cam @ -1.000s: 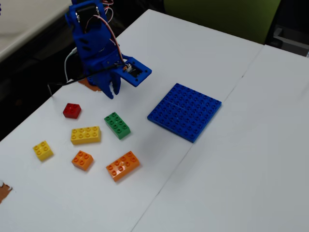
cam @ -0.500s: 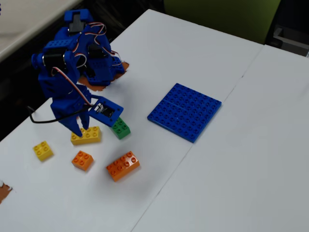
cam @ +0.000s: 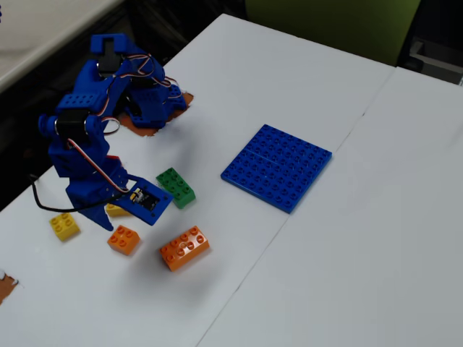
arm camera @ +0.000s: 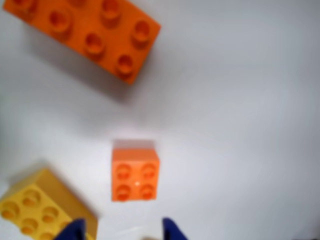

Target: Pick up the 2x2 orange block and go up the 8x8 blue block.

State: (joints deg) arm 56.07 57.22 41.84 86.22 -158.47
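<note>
The 2x2 orange block point(arm camera: 135, 175) lies flat on the white table, just ahead of my gripper point(arm camera: 123, 232). The two blue fingertips point(arm camera: 172, 230) show at the bottom edge, spread apart with nothing between them. In the fixed view the block point(cam: 124, 239) sits just below the lowered gripper point(cam: 137, 210). The 8x8 blue block point(cam: 277, 167) lies flat to the right of the arm, well apart from the gripper, with nothing on it. It is out of the wrist view.
A longer orange brick point(arm camera: 85, 32) point(cam: 184, 248) lies past the small one. A yellow brick point(arm camera: 35, 207) point(cam: 116, 210) lies below my left fingertip. A green brick point(cam: 176, 187) and another yellow brick point(cam: 64, 225) lie near the arm point(cam: 87, 144).
</note>
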